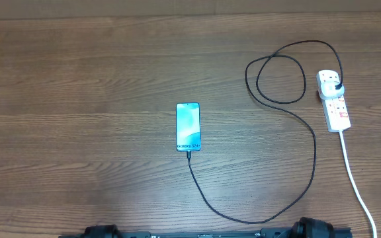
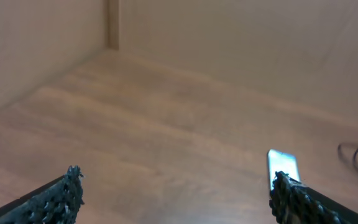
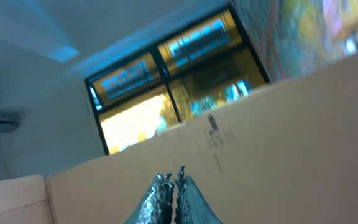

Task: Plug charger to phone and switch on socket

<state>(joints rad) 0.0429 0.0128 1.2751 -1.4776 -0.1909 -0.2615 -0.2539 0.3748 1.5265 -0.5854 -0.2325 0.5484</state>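
Observation:
The phone (image 1: 188,126) lies at the table's centre, screen lit light blue. The charger cable (image 1: 313,155) runs from the phone's near end, curves right and loops up to a white plug (image 1: 337,86) seated in the white socket strip (image 1: 334,100) at the far right. The cable tip sits at the phone's bottom edge. My left gripper (image 2: 176,193) is open and empty, well above the table; the phone (image 2: 283,165) shows beside its right finger. My right gripper (image 3: 173,182) is shut and empty, pointing up at a cardboard wall. Both arms sit at the near table edge.
The socket's white cord (image 1: 357,185) runs toward the near right edge. Cardboard walls (image 2: 241,43) stand along the far and left sides of the wooden table (image 1: 78,132). The arm bases (image 1: 101,232) sit at the near edge.

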